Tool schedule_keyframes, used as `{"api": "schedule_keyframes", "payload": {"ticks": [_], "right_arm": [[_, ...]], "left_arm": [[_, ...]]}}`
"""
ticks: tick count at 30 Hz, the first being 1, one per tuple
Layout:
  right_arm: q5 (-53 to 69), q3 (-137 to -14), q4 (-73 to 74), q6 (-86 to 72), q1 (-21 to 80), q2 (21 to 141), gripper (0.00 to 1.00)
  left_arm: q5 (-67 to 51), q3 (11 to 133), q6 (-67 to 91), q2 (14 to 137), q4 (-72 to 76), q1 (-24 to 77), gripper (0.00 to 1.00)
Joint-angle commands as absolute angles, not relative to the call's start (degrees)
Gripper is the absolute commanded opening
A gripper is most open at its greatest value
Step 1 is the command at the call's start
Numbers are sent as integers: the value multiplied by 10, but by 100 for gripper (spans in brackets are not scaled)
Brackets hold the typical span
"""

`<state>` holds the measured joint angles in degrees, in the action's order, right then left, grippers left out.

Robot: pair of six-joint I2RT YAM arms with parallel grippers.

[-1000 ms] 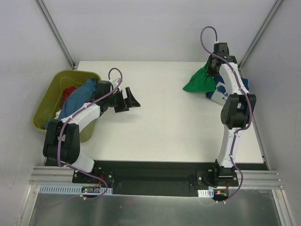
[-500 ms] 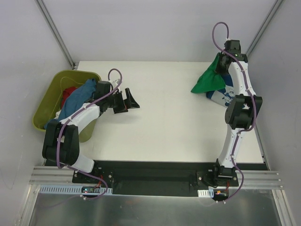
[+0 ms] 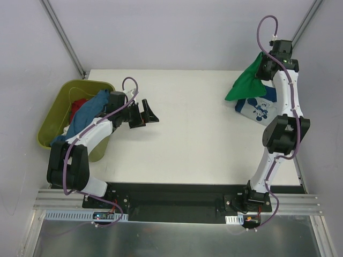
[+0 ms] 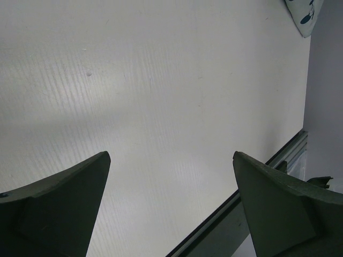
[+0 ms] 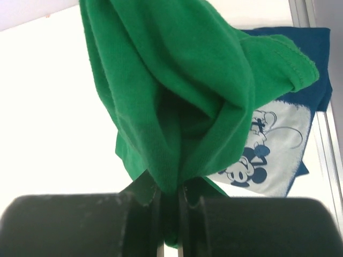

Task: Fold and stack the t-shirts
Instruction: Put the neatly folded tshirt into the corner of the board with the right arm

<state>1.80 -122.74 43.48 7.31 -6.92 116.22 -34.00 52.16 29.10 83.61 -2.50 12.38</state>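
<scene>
My right gripper (image 3: 266, 60) (image 5: 171, 201) is shut on a bunched fold of the bright green t-shirt (image 3: 247, 83) (image 5: 177, 91), which hangs from it above the table's far right. Under it lies the folded navy t-shirt with a white cartoon print (image 3: 257, 108) (image 5: 268, 155). A mid-blue t-shirt (image 3: 88, 110) and a red one (image 3: 80, 104) are piled in the tub at the left. My left gripper (image 3: 150, 112) (image 4: 171, 176) hovers open over bare table beside the tub, nothing between its fingers.
The olive-green plastic tub (image 3: 58, 111) stands at the table's left edge, partly over it. The white table (image 3: 198, 139) ends at a black rail and aluminium frame (image 3: 177, 201) near the arm bases. Grey walls close in on both sides.
My right arm has lifted the green t-shirt higher and carried it toward the far right, uncovering the navy t-shirt beneath. The left arm has barely moved.
</scene>
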Motion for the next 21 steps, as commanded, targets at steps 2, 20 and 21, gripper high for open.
{"api": "schedule_keyframes", "payload": {"ticks": [2,20,21], "right_arm": [[5,-1173,404,106,-88,1104,1],[117,-1016,410,81,-226,1114,10],[125,-1022,412,87,-228,1124,10]], "left_arm": [[-340,531,289,816,-25,125,99],[-343,527,297,819,-25,125,99],[-344,528,296,819,-25,125,99]]}}
